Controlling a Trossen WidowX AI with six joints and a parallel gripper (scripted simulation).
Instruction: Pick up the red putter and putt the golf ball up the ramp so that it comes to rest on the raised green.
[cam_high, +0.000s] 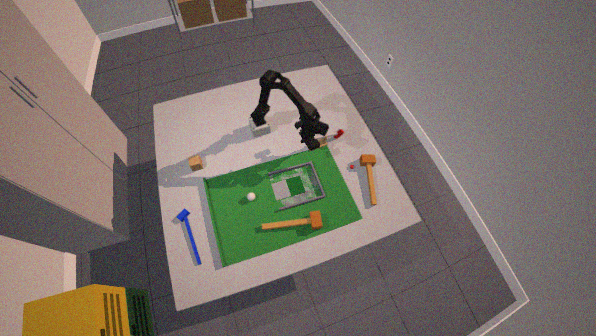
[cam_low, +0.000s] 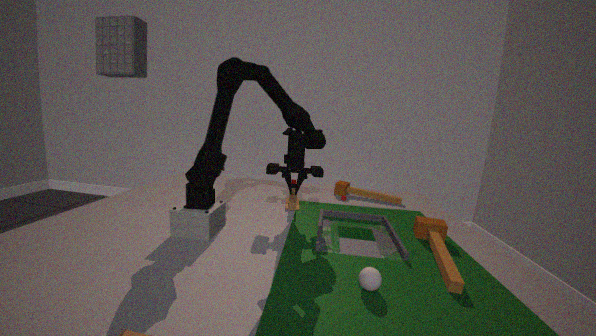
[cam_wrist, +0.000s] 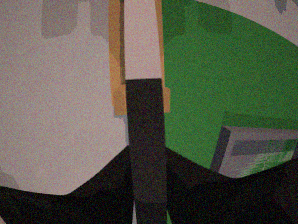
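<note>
The ball (cam_high: 251, 196) (cam_low: 370, 279) looks smooth; the orange mallets (cam_high: 316, 220) (cam_low: 431, 227) look wooden.

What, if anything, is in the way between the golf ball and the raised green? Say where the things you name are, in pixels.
Nothing visible. The golf ball (cam_high: 251, 196) (cam_low: 370, 279) faces the open side of the grey rail (cam_high: 318, 179) (cam_low: 395, 237) (cam_wrist: 260, 132) around the raised green (cam_high: 295, 185) (cam_low: 356, 233). The nearest wooden mallet (cam_high: 287, 224) (cam_low: 446, 259) lies off to one side.
</note>
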